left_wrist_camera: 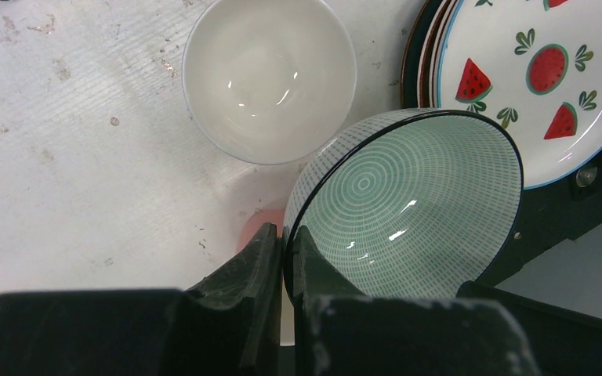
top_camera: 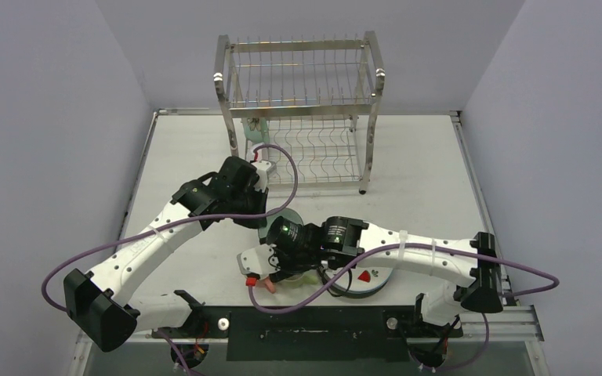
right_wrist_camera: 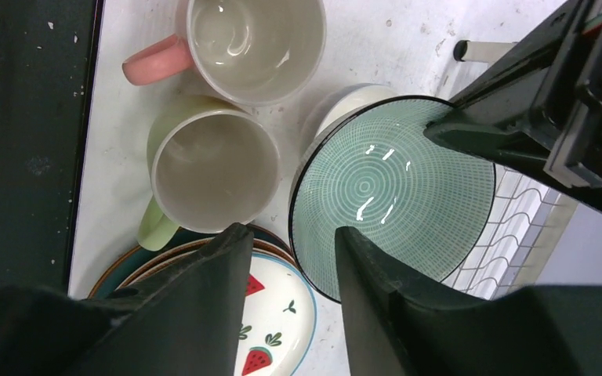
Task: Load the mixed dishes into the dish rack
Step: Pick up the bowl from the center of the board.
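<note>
The dish rack [top_camera: 302,110] stands at the far end of the table [top_camera: 423,172], well apart from the dishes gathered at the near edge. A pale shape [top_camera: 255,125] by its left leg is too small to make out. From above, your left arm [top_camera: 165,231] and right arm [top_camera: 423,254] cover nearly all the dishes, and only a sliver of the plate stack [right_wrist_camera: 274,333] shows under the right forearm.

The right wrist view cuts that stack off at the bottom. It shows a white top plate printed with red fruit slices and brown rims beneath; how many plates lie there cannot be told.

Your left gripper [left_wrist_camera: 284,235] is clamped on the rim of the mint-green bowl [left_wrist_camera: 407,211], which is tilted with its ringed inside facing both wrist cameras, in front of the stack's edge. Your right gripper [right_wrist_camera: 291,235] has its fingers apart, one on either side of another part of that rim. Whether either finger touches it is hidden.

The white bowl [left_wrist_camera: 269,78] sits upright on the table just beside the held bowl, which half covers it in the right wrist view. The green mug [right_wrist_camera: 212,168] and pink mug [right_wrist_camera: 255,43] stand mouth-up close together near the table's edge. The pink mug's top is cropped, and from the left wrist only a pink blur shows by the fingers.
</note>
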### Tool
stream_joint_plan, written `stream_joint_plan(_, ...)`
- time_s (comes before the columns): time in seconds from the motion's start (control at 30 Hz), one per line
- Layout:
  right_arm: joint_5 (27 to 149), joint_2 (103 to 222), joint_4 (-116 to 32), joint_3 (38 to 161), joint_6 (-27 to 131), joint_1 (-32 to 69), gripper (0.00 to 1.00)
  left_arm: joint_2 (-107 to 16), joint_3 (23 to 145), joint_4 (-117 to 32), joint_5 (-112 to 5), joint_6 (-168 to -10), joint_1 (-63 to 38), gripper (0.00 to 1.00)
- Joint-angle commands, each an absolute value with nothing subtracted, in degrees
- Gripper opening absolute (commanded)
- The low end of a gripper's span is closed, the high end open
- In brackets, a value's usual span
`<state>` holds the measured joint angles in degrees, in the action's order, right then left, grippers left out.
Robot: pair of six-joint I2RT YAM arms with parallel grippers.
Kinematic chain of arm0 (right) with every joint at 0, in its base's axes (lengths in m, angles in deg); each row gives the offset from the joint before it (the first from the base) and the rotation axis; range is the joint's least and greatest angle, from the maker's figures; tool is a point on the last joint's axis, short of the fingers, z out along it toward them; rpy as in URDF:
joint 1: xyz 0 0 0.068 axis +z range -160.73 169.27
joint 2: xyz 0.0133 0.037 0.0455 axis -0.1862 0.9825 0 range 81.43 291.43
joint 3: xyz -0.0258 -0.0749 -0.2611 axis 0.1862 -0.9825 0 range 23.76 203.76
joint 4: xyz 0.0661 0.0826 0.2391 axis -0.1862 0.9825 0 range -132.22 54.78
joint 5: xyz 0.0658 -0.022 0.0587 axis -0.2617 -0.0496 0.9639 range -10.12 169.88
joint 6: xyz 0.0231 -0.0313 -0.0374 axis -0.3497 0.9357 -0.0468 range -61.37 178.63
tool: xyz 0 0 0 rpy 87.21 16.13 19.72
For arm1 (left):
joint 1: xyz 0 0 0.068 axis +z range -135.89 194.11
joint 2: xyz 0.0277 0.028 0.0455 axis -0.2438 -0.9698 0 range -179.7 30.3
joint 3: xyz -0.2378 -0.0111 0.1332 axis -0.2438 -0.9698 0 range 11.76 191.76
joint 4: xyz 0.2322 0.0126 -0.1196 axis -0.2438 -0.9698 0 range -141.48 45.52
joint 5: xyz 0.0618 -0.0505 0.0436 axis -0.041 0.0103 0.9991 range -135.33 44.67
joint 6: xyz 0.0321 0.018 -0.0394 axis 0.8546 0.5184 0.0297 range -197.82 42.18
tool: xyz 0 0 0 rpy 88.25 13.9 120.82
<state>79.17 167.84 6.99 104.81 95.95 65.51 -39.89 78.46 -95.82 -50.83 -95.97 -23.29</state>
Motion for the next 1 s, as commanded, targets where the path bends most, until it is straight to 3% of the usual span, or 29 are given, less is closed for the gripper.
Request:
stream_joint_plan(0.0,77.61,170.05,10.01,109.39,96.95,66.11,0.4,-38.9,81.81,-94.5,-52.48,-95.0,-23.21,0.0)
stream_joint_plan(0.4,77.16,175.15,11.97,112.43,96.78,66.08,0.34,-38.84,82.06,-95.09,-52.74,-94.49,-23.24,0.0)
stream_joint_plan(0.63,76.95,176.5,12.89,114.09,96.34,66.09,0.12,-38.6,82.03,-95.4,-52.93,-94.06,-23.18,0.0)
stream_joint_plan(0.8,76.48,177.14,13.56,114.8,96.07,66.15,0.05,-38.69,82.22,-95.44,-53.68,-93.91,-23.19,0.0)
stream_joint_plan(0.87,76.45,177.27,13.57,114.81,96.0,66.15,0.06,-38.71,82.25,-95.5,-53.93,-93.8,-23.24,0.0)
stream_joint_plan(0.97,76.41,177.57,13.68,114.94,95.74,66.13,0.17,-38.77,82.46,-95.54,-54.19,-93.73,-23.19,0.0)
